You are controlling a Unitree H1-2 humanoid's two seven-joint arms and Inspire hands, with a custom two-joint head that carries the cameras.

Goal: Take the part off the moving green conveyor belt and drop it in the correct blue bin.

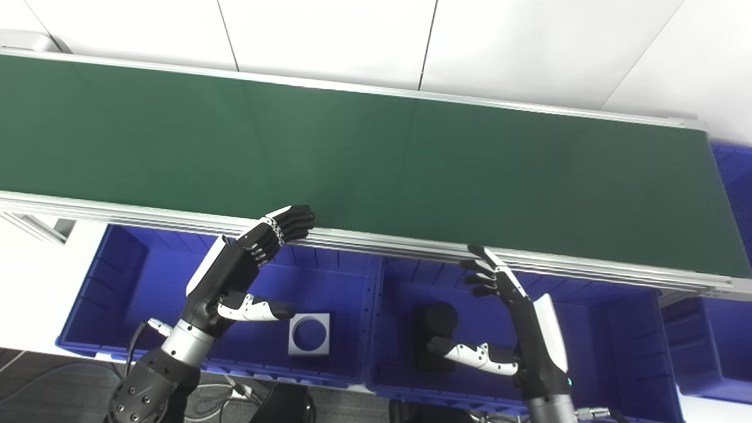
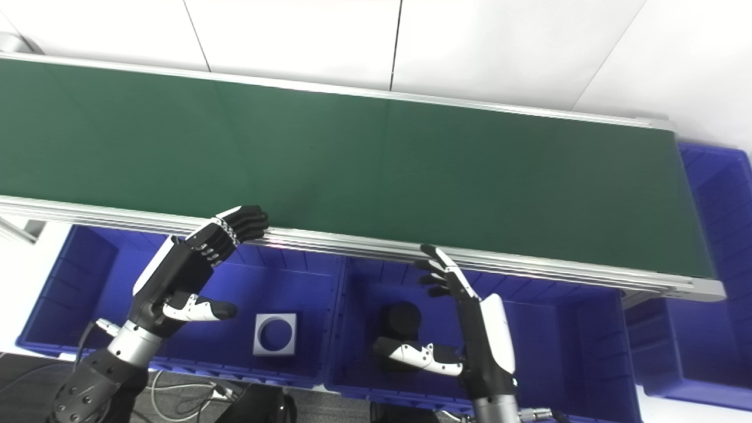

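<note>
The green conveyor belt runs across the view and carries no part. My left hand is open and empty above the left blue bin, fingertips near the belt's near rail. My right hand is open and empty above the middle blue bin. A grey square part with a round hole lies in the left bin. A black cylindrical part stands in the middle bin, beside my right thumb.
The belt's aluminium rail runs along the bins' far side. Another blue bin sits at the right, and one more lies past the belt's right end. White panels lie behind the belt.
</note>
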